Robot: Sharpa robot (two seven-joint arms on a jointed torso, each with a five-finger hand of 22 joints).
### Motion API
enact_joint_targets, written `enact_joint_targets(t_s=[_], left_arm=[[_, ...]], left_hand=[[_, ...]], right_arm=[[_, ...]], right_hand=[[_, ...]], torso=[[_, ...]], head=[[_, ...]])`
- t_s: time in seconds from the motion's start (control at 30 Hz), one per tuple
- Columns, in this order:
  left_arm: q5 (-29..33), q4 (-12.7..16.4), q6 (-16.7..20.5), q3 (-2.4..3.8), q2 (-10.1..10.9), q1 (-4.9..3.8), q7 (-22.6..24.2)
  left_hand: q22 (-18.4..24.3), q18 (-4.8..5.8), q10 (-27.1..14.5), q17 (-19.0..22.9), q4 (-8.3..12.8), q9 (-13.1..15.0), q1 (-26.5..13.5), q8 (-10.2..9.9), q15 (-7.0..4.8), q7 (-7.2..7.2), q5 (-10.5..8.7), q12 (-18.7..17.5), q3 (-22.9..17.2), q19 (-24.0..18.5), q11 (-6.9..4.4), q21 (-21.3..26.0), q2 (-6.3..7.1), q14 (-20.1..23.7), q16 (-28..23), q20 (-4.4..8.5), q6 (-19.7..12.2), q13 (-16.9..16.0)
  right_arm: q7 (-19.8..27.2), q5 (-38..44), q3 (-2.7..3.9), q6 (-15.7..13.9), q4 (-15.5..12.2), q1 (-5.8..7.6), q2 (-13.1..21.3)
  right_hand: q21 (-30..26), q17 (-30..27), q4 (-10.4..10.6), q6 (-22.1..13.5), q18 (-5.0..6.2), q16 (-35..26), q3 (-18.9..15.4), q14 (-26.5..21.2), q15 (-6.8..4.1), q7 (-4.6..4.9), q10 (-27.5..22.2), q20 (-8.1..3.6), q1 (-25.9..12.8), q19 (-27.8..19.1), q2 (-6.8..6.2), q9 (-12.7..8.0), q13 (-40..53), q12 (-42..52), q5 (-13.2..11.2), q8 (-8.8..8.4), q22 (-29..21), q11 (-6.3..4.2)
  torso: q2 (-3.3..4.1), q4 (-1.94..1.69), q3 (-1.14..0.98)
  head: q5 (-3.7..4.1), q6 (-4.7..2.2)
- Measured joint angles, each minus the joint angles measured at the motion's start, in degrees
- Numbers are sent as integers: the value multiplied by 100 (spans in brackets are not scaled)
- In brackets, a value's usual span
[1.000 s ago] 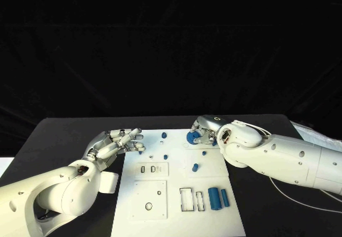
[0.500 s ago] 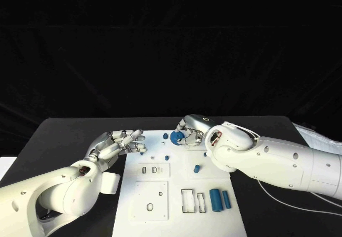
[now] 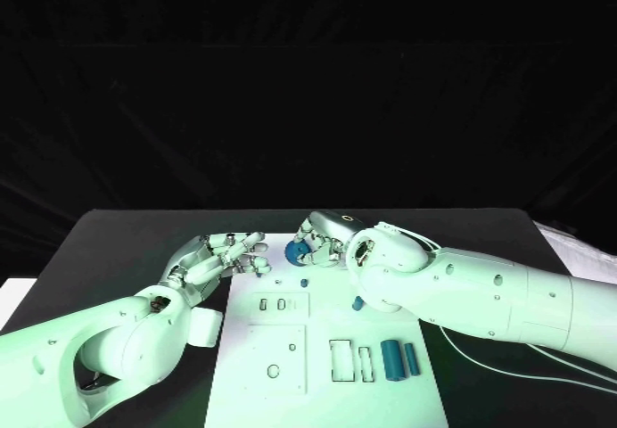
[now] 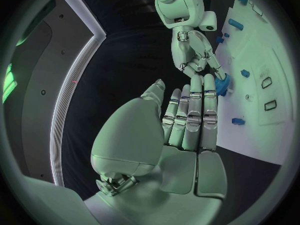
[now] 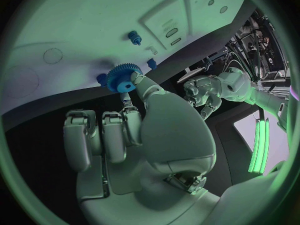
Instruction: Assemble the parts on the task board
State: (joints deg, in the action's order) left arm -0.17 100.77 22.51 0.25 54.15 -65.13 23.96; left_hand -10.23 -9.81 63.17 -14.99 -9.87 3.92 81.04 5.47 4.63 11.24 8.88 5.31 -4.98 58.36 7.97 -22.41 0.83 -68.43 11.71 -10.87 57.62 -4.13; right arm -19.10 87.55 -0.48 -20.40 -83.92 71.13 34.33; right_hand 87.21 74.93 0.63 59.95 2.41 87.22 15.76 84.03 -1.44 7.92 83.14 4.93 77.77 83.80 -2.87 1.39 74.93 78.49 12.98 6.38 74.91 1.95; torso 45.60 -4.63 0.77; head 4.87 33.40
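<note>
The white task board [image 3: 322, 392] lies mid-table. My right hand [image 3: 329, 242] is over the board's far edge and pinches a blue toothed gear [image 3: 299, 252] between thumb and fingers; the right wrist view shows that gear [image 5: 123, 77] at its fingertips [image 5: 139, 82]. My left hand [image 3: 226, 254] holds nothing, fingers stretched out at the board's far left corner. In the left wrist view the gear [image 4: 222, 82] sits just past the left fingertips [image 4: 207, 82], under the right hand [image 4: 197, 55]; whether they touch I cannot tell.
On the board lie a blue peg [image 3: 357, 303], a small blue stud [image 3: 305, 283] and two blue blocks [image 3: 390, 359] beside empty rectangular slots [image 3: 337, 359]. Two raised white plates [image 3: 274, 306] sit on its left half. A white cable [image 3: 514, 357] trails at right.
My right hand has carried the gear leftward along the board's far edge, up close to the left hand's fingertips. The left hand has hardly moved.
</note>
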Motion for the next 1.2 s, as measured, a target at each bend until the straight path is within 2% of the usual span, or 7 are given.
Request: enact_joint_targets(t_s=[0.2,0.33,0.53,0.57,0.63,0.8,1.2], left_arm=[[0,-5,-3,0,-9,0,-3],[0,-6,-4,0,-13,0,-5],[0,-6,-4,0,-10,-1,-10],[0,-4,-4,0,-10,-1,-11],[0,0,-4,0,-9,-1,-14],[0,5,-5,0,-9,-1,-21],[0,9,-7,1,-1,-1,-38]], left_hand=[[0,0,0,0,0,0,0,0,0,0,0,0,0,0,0,0,0,0,0,0,0,0],[-4,0,0,1,0,0,0,0,0,0,0,0,0,0,0,0,0,0,0,0,0,0],[-4,0,0,-2,13,0,0,0,0,0,0,-8,-13,0,0,0,0,0,0,0,0,0],[-4,0,0,-11,25,0,0,0,0,0,0,-32,-25,0,0,0,0,0,-13,0,0,0],[-4,0,0,-16,25,0,0,0,0,0,0,-33,-26,0,0,0,0,0,-22,0,0,0],[-4,0,0,-16,25,0,0,0,0,0,0,-33,-26,0,0,0,0,0,-22,0,0,0],[-3,0,0,-15,25,0,0,1,0,0,0,-33,-26,0,0,0,0,0,-22,0,0,0]], right_arm=[[-14,19,-55,104,207,-25,-159],[-15,42,-58,155,268,-29,-213],[-15,149,-55,174,312,-38,-257],[-15,168,-55,171,324,-39,-266],[-17,209,-56,164,363,-43,-290],[-24,261,-72,162,455,-59,-329],[-27,297,-79,180,517,-74,-370]], right_hand=[[0,0,0,0,1,0,0,0,0,0,-22,0,-15,0,14,0,0,-56,-27,-17,2,22],[0,-1,33,1,2,0,35,0,0,1,-22,0,-59,0,-2,1,-1,-76,-62,-16,4,22],[0,-1,58,7,6,0,89,0,0,0,-213,0,-181,0,-124,13,-1,-351,-146,-91,4,83],[0,-1,64,-3,6,0,96,0,0,9,-256,0,-206,0,-148,145,-1,-417,-184,-146,4,104],[0,-1,81,-238,9,-1,114,-10,58,76,-337,27,-299,27,-108,247,-20,-527,-296,-241,4,162],[0,-2,94,-684,14,-1,144,-11,135,172,-480,115,-321,10,-133,237,-194,-756,-445,-263,3,263],[0,-3,155,-880,15,-1,83,-4,167,211,-581,147,-340,-22,-244,233,-335,-900,-445,-263,3,283]], torso=[[0,7,-4],[-1,10,-4],[-1,15,-10],[-1,15,-10],[-2,16,-8],[-2,15,-7],[-3,15,-10]], head=[[-16,22],[-28,30],[-57,20],[-58,20],[-59,20],[-60,24],[-63,46]])
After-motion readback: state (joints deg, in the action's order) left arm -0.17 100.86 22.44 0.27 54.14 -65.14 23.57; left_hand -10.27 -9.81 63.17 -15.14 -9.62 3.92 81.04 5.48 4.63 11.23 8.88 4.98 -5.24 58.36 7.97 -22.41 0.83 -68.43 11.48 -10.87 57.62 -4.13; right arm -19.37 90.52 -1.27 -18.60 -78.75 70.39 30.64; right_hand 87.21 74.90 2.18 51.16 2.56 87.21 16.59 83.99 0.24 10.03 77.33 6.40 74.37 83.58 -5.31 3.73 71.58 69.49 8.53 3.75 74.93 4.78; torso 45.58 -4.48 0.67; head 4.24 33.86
